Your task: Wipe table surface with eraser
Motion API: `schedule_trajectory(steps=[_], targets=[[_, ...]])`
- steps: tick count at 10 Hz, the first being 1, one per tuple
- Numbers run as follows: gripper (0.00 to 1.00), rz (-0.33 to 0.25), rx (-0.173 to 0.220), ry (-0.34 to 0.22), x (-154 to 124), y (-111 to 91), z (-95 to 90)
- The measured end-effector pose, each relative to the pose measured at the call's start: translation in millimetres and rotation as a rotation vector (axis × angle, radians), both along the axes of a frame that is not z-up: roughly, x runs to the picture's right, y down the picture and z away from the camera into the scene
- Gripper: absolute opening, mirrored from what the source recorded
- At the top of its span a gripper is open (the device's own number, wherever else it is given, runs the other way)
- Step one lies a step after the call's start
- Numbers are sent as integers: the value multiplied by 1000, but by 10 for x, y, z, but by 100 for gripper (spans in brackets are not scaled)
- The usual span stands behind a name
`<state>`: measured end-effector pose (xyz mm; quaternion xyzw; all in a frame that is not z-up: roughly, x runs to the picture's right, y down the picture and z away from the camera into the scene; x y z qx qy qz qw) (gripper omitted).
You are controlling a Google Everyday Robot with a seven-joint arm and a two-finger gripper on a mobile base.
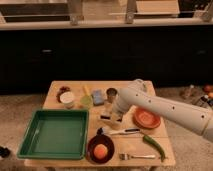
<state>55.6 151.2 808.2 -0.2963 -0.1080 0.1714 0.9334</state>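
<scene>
The light tan wooden table surface (pixel 131 144) fills the middle of the camera view and carries many items. My white arm reaches in from the right, and my gripper (pixel 113 114) hangs over the table's centre, not touching it.
A green tray (pixel 55 134) fills the front left. A blue-grey sponge (pixel 97 96), a metal cup (pixel 111 93) and a white bowl (pixel 66 97) stand behind. An orange plate (pixel 146 118), a black-handled brush (pixel 120 131), a dark bowl with an orange fruit (pixel 100 149), a green pepper (pixel 154 145) and a fork (pixel 137 156) lie in front and to the right.
</scene>
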Motion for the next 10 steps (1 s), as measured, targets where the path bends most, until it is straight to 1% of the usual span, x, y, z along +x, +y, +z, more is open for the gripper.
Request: schedule_trajectory(steps=[1,4,5,7,9,10], targets=[[0,14,13,-26,16,-1,1],[0,85,65,-159,86,14,60],[0,89,74,-196,70,12,97],[0,81,75,-249,86,-5,172],[0,73,76,-296,68,-4,264],[0,75,76,-309,84,11,313]])
